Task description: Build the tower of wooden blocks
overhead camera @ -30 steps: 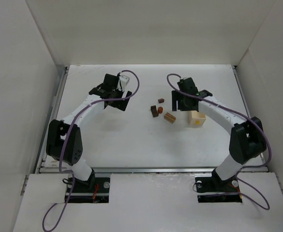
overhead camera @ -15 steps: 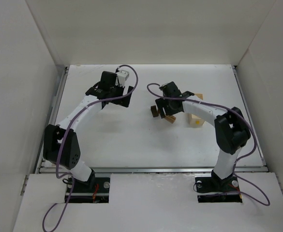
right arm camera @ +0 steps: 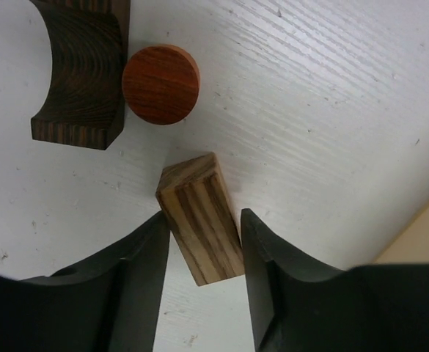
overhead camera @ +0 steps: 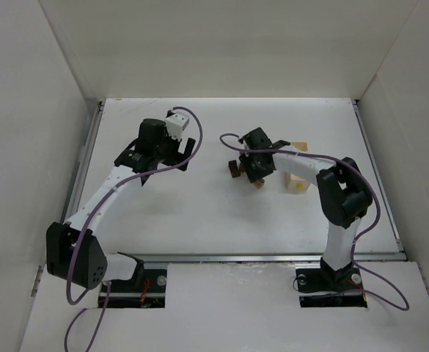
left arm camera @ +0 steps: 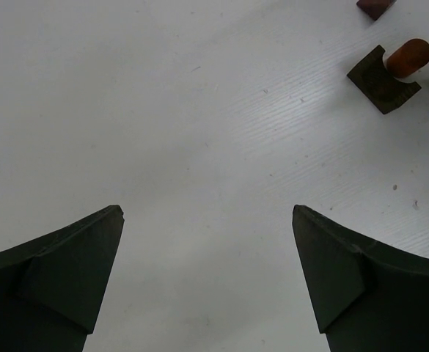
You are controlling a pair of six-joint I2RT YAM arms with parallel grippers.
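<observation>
Showing dark stripes — tan block point(right arm camera: 199, 224)

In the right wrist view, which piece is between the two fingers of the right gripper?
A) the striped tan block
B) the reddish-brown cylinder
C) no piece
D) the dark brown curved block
A: the striped tan block sits between the fingers of the right gripper; the cylinder and the curved block lie beyond the fingertips.

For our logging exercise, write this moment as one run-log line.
left gripper: open, empty | right gripper: closing on striped block | arch block, red cylinder: unstacked on table
</observation>
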